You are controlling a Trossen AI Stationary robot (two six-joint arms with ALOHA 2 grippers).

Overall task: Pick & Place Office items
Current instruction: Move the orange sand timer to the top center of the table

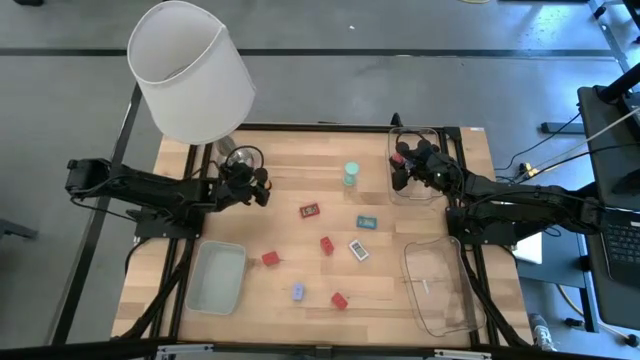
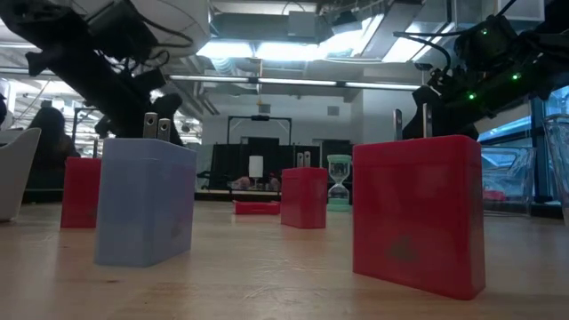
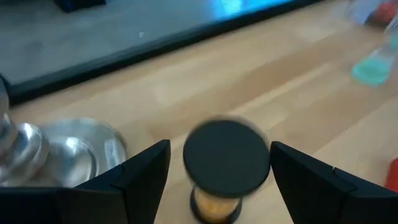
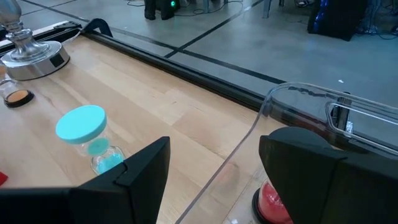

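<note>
Hovering just above a small hourglass with a dark cap (image 3: 227, 154) and amber sand, the left gripper (image 3: 217, 171) has its fingers (image 3: 140, 171) spread wide to either side of it, touching nothing. That item stands upright on the worktop (image 1: 290, 160) near the far-left corner, beside the chrome base of the lamp (image 1: 192, 70).

The step in hand looks like closing on this hourglass. To do it well, I would lower until the pads sit level with the narrow waist or just under the cap — not on the cap's rim, where a round edge could squirt out. Keep it centred between the fingers so neither one nudges it over first; a tall, thin thing like this will tip easily.

The right gripper (image 4: 214, 168) hangs over the clear tray (image 4: 298, 102) at the far right, fingers parted, with a red hourglass (image 4: 273, 202) inside it below and behind the right-hand finger — whether they touch it I cannot tell. A teal hourglass (image 1: 351, 175) stands mid-worktop; red, teal and blue blocks (image 1: 327, 244) lie scattered nearer the front, and a frosted tray (image 1: 217, 277) sits front-left.
</note>
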